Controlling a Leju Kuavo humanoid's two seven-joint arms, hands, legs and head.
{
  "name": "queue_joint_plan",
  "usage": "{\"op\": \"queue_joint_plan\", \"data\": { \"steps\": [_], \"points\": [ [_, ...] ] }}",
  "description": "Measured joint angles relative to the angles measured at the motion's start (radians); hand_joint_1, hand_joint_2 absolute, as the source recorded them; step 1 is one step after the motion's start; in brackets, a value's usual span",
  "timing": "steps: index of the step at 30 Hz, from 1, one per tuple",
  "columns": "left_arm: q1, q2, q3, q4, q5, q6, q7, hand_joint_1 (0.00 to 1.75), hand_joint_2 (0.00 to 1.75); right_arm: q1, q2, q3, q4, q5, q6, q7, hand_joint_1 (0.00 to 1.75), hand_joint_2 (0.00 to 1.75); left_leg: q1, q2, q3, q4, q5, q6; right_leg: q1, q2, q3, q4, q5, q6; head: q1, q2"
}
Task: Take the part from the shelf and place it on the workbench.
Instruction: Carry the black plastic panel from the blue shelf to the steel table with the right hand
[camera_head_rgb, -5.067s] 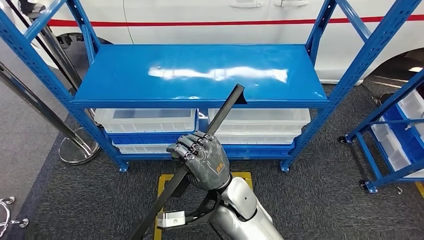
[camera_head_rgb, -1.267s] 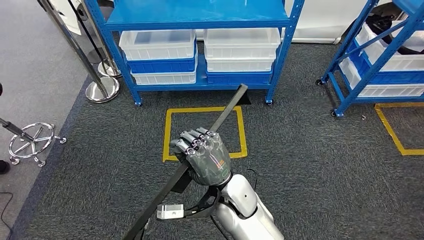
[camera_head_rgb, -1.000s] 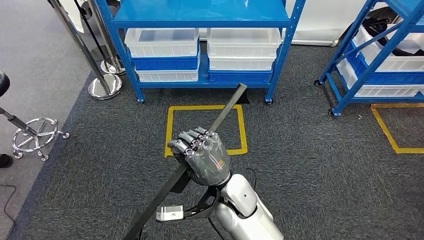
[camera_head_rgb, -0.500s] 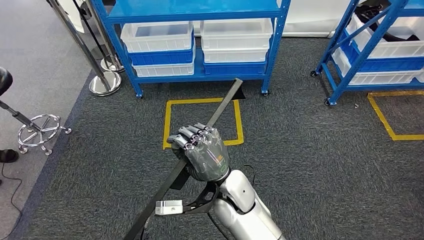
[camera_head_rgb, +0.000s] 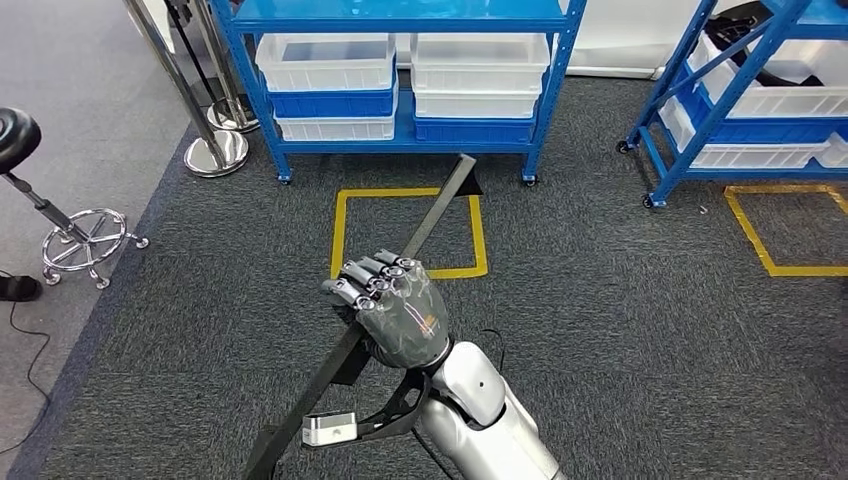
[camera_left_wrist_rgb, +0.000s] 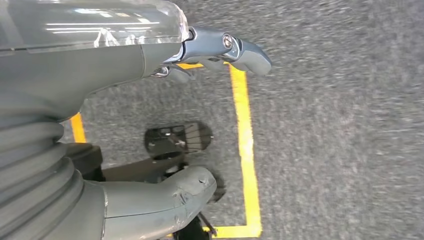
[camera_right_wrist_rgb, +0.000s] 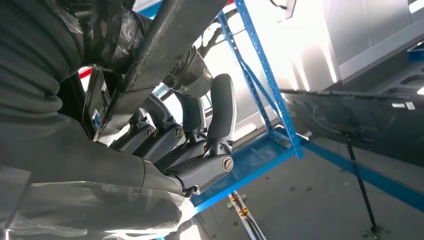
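- Part: long thin black bar, flat-sided, dull finish, tilted diagonally. Upper end points toward the blue shelf, lower end runs off the head view's bottom edge. Off the shelf, held in the air over the carpet.
- Right hand wrapped round the bar near its middle, fingers curled over it, silver forearm behind.
- Right wrist view gets in close: bar crosses the palm, dark fingers folded round it w/ blue shelf posts behind.
- Left hand in the left wrist view: hangs over the carpet, thumb and fingers apart, nothing in it.
- Yellow tape square on the grey carpet, just in front of the shelf; bar's upper half crosses over it.
- White bins on blue trays on the low shelf level.
- 2nd blue rack w/ bins at right.
- Chrome post bases and a black stool at left.
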Motion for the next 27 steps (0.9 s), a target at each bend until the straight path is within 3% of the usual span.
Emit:
{"op": "queue_joint_plan", "data": {
  "steps": [1, 3, 5, 7, 10, 11, 13, 15, 16, 17, 18, 20, 22, 23, 25, 27],
  "points": [
    [0.002, 0.000, 0.000, 0.000, 0.000, 0.000, 0.001, 0.00, 1.75, 0.001, 0.000, 0.000, 0.001, -0.001, 0.000, -0.001, 1.75, 1.75, 0.000, 0.000, -0.015, 0.003, 0.009, -0.001, -0.001, 0.000, -0.002, 0.037, -0.007, 0.003, 0.000, 0.000],
    [0.004, 0.001, 0.000, 0.000, -0.001, 0.001, 0.002, 0.00, 1.75, 0.002, 0.000, 0.000, 0.002, -0.002, 0.000, -0.006, 1.75, 1.75, 0.001, 0.001, -0.046, 0.015, 0.023, -0.006, -0.004, -0.001, 0.041, 0.017, 0.034, 0.006, 0.000, 0.000],
    [0.006, 0.001, 0.000, 0.000, -0.001, 0.002, 0.003, 0.00, 1.75, 0.001, 0.001, 0.000, 0.002, 0.001, 0.000, -0.011, 1.75, 1.75, 0.001, 0.000, -0.075, 0.035, 0.031, -0.014, -0.006, -0.001, 0.133, -0.102, 0.068, 0.005, 0.000, 0.000],
    [0.009, 0.001, 0.000, 0.000, -0.001, 0.002, 0.003, 0.00, 1.75, 0.001, 0.007, 0.000, 0.002, 0.013, 0.000, -0.014, 1.75, 1.75, -0.001, -0.001, -0.095, 0.052, 0.039, -0.025, -0.003, 0.001, 0.194, -0.198, 0.059, -0.004, 0.000, 0.000],
    [0.014, 0.001, 0.000, 0.000, 0.001, 0.001, 0.001, 0.00, 1.75, 0.001, 0.014, 0.000, 0.003, 0.041, 0.000, -0.014, 1.75, 1.75, 0.001, -0.001, -0.107, 0.059, 0.051, -0.045, 0.000, 0.001, 0.193, -0.222, 0.062, -0.029, 0.000, 0.000],
    [0.016, 0.001, 0.000, 0.000, 0.002, 0.001, 0.002, 0.00, 1.75, 0.000, 0.015, 0.000, 0.005, 0.044, 0.000, -0.014, 1.75, 1.75, 0.003, -0.002, -0.114, 0.069, 0.038, -0.051, 0.000, -0.001, 0.187, -0.224, 0.070, -0.039, 0.000, 0.000],
    [0.017, 0.000, 0.000, 0.000, 0.002, -0.001, 0.002, 0.00, 1.75, 0.000, 0.018, 0.000, 0.007, 0.044, 0.000, -0.014, 1.75, 1.75, 0.008, -0.003, -0.142, 0.146, -0.038, -0.062, -0.002, -0.005, 0.170, -0.225, 0.088, -0.055, 0.000, 0.000],
    [0.018, 0.000, 0.000, 0.000, 0.002, -0.001, 0.002, 0.00, 1.75, 0.000, 0.020, 0.000, 0.010, 0.044, 0.000, -0.015, 1.75, 1.75, 0.010, -0.004, -0.176, 0.271, -0.120, -0.070, 0.000, -0.006, 0.148, -0.225, 0.105, -0.060, 0.000, 0.000],
    [0.018, 0.000, 0.000, 0.000, 0.001, -0.001, 0.002, 0.00, 1.75, 0.001, 0.020, 0.000, 0.012, 0.044, 0.000, -0.015, 1.75, 1.75, 0.010, -0.004, -0.181, 0.316, -0.134, -0.072, 0.001, -0.006, 0.136, -0.224, 0.114, -0.059, 0.000, 0.000],
    [0.018, 0.000, 0.000, 0.000, 0.001, -0.002, 0.003, 0.00, 1.75, 0.001, 0.020, 0.000, 0.013, 0.043, 0.000, -0.016, 1.75, 1.75, 0.010, -0.004, -0.171, 0.330, -0.127, -0.072, 0.001, -0.005, 0.124, -0.222, 0.122, -0.059, 0.000, 0.000],
    [0.018, -0.001, 0.000, 0.000, 0.001, -0.003, 0.003, 0.00, 1.75, 0.001, 0.020, 0.000, 0.013, 0.043, 0.000, -0.016, 1.75, 1.75, 0.010, -0.004, -0.144, 0.309, -0.105, -0.071, 0.002, -0.005, 0.113, -0.221, 0.130, -0.057, 0.000, 0.000],
    [0.014, -0.002, 0.000, 0.000, -0.001, -0.006, 0.002, 0.00, 1.75, 0.000, 0.021, 0.000, 0.013, 0.040, 0.000, -0.016, 1.75, 1.75, 0.009, -0.006, -0.048, 0.185, -0.066, -0.062, 0.002, -0.003, 0.095, -0.218, 0.144, -0.052, -0.001, 0.000],
    [0.008, -0.005, 0.000, 0.000, -0.006, -0.007, 0.001, 0.00, 1.75, -0.001, 0.022, 0.000, 0.013, 0.028, 0.000, -0.018, 1.75, 1.75, 0.004, -0.010, 0.031, 0.064, -0.065, -0.051, 0.003, -0.003, 0.086, -0.217, 0.158, -0.042, 0.000, 0.000],
    [0.005, -0.007, 0.000, 0.000, -0.009, -0.006, 0.002, 0.00, 1.75, -0.002, 0.023, 0.000, 0.013, 0.017, 0.000, -0.021, 1.75, 1.75, 0.001, -0.012, 0.047, 0.035, -0.071, -0.045, 0.003, -0.004, 0.084, -0.219, 0.165, -0.036, 0.000, 0.000],
    [0.003, -0.010, -0.001, 0.000, -0.015, -0.004, 0.005, 0.00, 1.75, -0.001, 0.025, 0.000, 0.013, 0.000, 0.000, -0.029, 1.75, 1.75, 0.000, -0.011, 0.044, 0.021, -0.059, -0.032, 0.003, -0.005, 0.080, -0.223, 0.177, -0.023, 0.000, 0.000],
    [0.003, -0.013, -0.001, 0.000, -0.017, -0.002, 0.006, 0.00, 1.75, 0.000, 0.025, -0.001, 0.013, -0.004, 0.000, -0.030, 1.75, 1.75, 0.004, -0.006, 0.033, 0.010, -0.041, -0.015, 0.003, -0.003, 0.065, -0.198, 0.148, -0.013, 0.000, 0.000]
  ]
}}
